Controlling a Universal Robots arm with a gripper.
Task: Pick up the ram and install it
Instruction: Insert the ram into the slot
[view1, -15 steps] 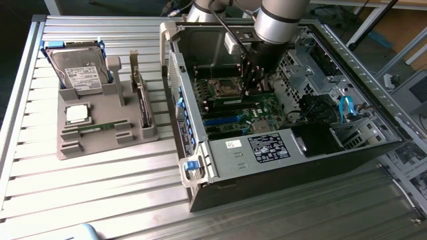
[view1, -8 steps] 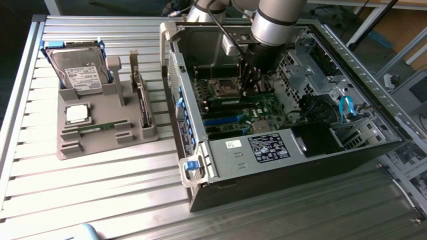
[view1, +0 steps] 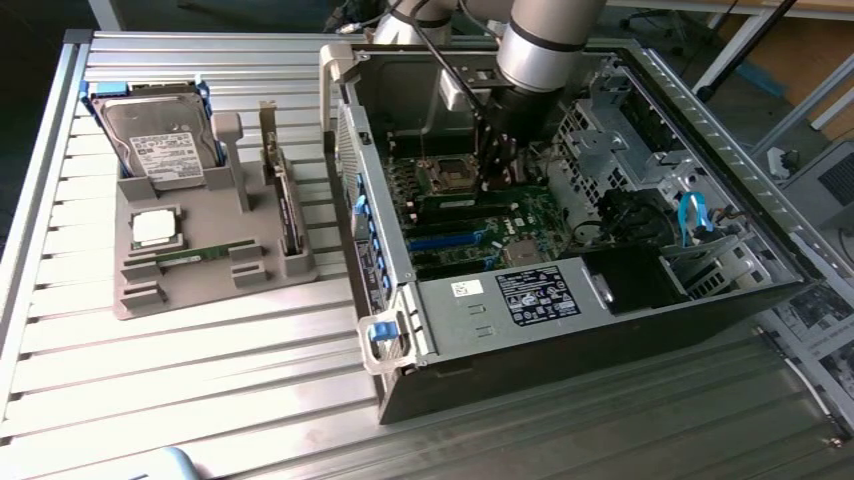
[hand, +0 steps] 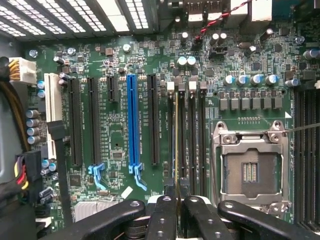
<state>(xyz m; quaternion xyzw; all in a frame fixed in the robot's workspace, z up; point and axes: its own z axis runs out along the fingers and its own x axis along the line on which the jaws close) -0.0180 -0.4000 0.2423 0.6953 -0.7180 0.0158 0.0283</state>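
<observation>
One ram stick (hand: 176, 145) is pinched edge-on between the gripper (hand: 177, 210)'s narrowly set fingers (hand: 162, 217), low in the centre of the wrist view. Its thin edge runs up the frame along the group of black memory slots (hand: 192, 140), just beside the empty silver processor socket (hand: 252, 170); whether it is seated in a slot I cannot tell. The blue expansion slot (hand: 132, 125) stands further toward that picture's left side.

In the exterior view the arm (view1: 547, 45) reaches down from the top centre into the open computer case (view1: 561, 300), which lies on its side in the right half of the frame, and the gripper (view1: 497, 165) hangs over the green motherboard (view1: 534, 215) near the processor socket.

On the slatted metal table (view1: 200, 380), at the exterior view's left, sits a grey holder tray (view1: 140, 300). A second ram stick (view1: 200, 255) lies flat in it, with a square silver processor chip (view1: 155, 228) just above and a hard drive (view1: 160, 140) propped up at the back. An upright expansion card (view1: 283, 205) stands along the tray's right edge.
</observation>
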